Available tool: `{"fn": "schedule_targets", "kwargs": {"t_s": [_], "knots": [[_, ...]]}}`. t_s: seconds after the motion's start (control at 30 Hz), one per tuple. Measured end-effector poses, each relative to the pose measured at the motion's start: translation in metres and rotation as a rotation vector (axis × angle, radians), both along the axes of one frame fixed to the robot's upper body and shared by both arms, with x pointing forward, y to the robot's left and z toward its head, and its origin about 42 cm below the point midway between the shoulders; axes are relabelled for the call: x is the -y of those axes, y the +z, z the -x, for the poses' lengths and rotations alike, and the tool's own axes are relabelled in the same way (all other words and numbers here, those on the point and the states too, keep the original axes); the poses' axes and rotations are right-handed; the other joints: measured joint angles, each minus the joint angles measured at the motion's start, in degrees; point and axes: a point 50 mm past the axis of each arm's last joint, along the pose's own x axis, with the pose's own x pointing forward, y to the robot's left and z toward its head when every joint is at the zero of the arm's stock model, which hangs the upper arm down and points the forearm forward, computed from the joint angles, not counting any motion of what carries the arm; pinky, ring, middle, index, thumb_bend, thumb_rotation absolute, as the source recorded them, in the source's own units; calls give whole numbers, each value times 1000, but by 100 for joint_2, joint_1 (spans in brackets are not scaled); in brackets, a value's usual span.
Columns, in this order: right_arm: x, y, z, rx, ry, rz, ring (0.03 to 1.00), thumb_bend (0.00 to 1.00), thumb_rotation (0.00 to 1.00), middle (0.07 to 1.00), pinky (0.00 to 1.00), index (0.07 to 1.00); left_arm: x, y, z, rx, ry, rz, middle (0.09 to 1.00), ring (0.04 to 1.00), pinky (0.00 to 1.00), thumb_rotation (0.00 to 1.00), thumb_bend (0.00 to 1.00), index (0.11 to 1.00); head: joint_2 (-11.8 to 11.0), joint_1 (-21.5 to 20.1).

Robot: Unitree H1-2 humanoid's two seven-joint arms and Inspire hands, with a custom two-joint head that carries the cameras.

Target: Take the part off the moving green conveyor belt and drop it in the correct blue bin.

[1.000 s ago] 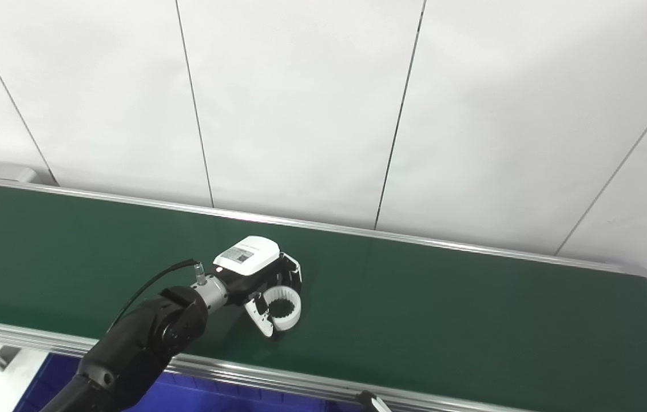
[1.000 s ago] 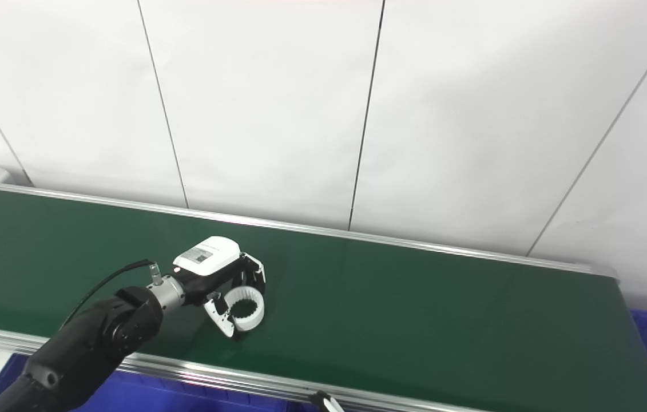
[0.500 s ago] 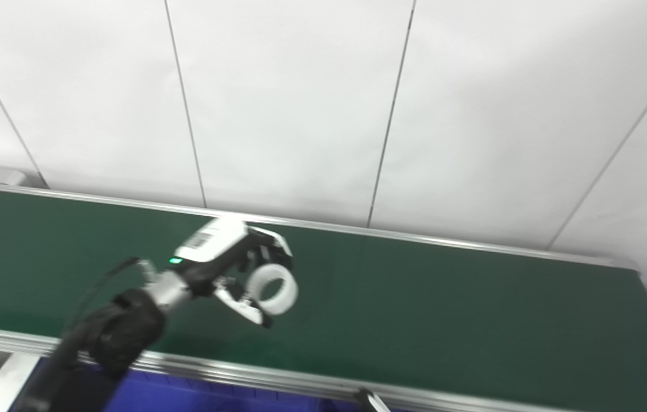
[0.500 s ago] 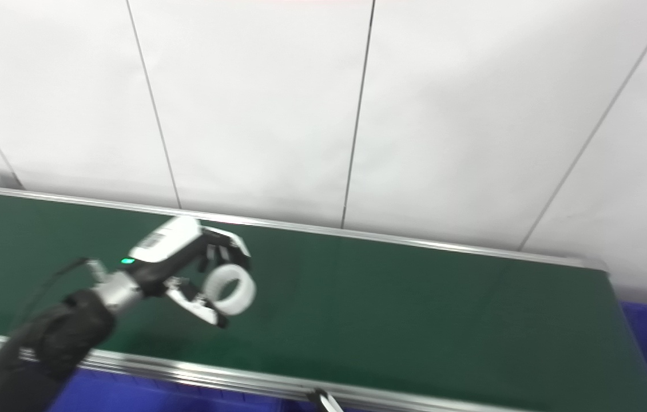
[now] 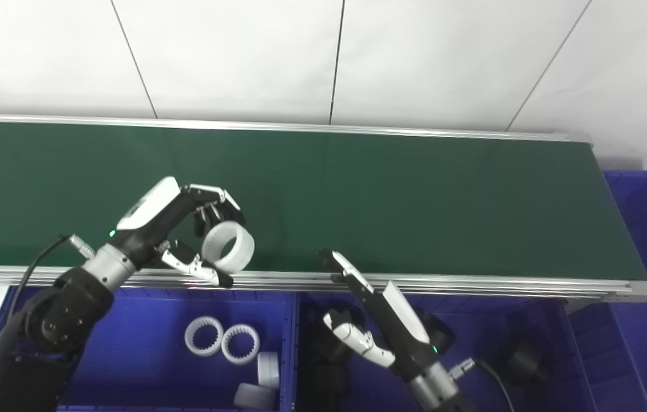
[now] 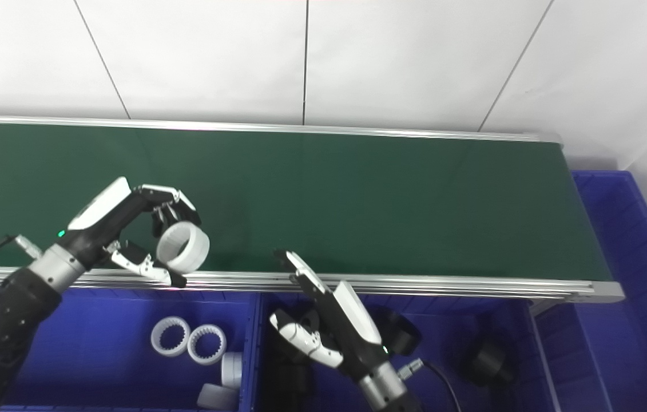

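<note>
Backdrop: white panelled wall with thin dark seams runs behind the long dark green conveyor belt [image 5: 392, 194], which is edged in a silver metal rail.
Below the belt: you have a left blue plastic bin [image 5: 146, 320] holding white toothed rings [image 5: 204, 336], and a middle blue plastic bin [image 5: 506, 320] holding black round parts [image 5: 523, 361]; a further blue bin [image 5: 643, 212] sits at the belt's right end.
Part: the white toothed plastic ring [image 5: 228, 247] is off the belt, held in the air over the near rail, tilted so its opening faces you.
Left hand: your left hand [image 5: 186, 220] is clasped on the ring, fingers over the top of the rim and thumb under it.
Right hand: your right hand [image 5: 372, 312] holds nothing, fingers extended toward the near rail, thumb spread aside.
Handling: judge the ring light, rigid and smooth outside, so it may slip; pinch across the outside of the ring, fingers and thumb on opposite outer sides, as it is held now.
Destination: the left bin looks correct, since matching white rings lie there.
Writing: a small printed label shows on the back of the left hand, too small to read; no brand is legible.
</note>
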Motion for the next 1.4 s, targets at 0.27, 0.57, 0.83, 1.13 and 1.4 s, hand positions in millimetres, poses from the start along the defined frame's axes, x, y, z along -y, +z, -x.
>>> {"fn": "schedule_targets", "kwargs": {"t_s": [0.27, 0.57, 0.83, 1.13, 1.4], "knots": [[3, 9, -4, 13, -12, 5, 937, 378, 891, 986, 853, 959, 6, 10, 21, -30, -12, 85, 493, 421, 264, 0, 502, 495, 114, 123], [3, 13, -5, 7, -9, 11, 940, 391, 891, 982, 857, 956, 15, -16, 59, -152, 3, 96, 485, 418, 265, 0, 502, 500, 185, 193], [2, 13, -4, -4, -6, 12, 943, 397, 887, 982, 864, 955, 18, -47, 77, -260, 25, 82, 497, 416, 269, 0, 502, 493, 193, 202], [2, 14, -4, -2, -5, 12, 941, 384, 894, 981, 860, 955, 10, -65, 87, -271, 19, -58, 480, 444, 268, 0, 506, 495, 176, 202], [2, 14, -3, -1, -6, 11, 935, 376, 868, 978, 851, 952, 5, -65, 87, -274, -2, -113, 493, 525, 423, 0, 518, 505, 176, 185]]}}
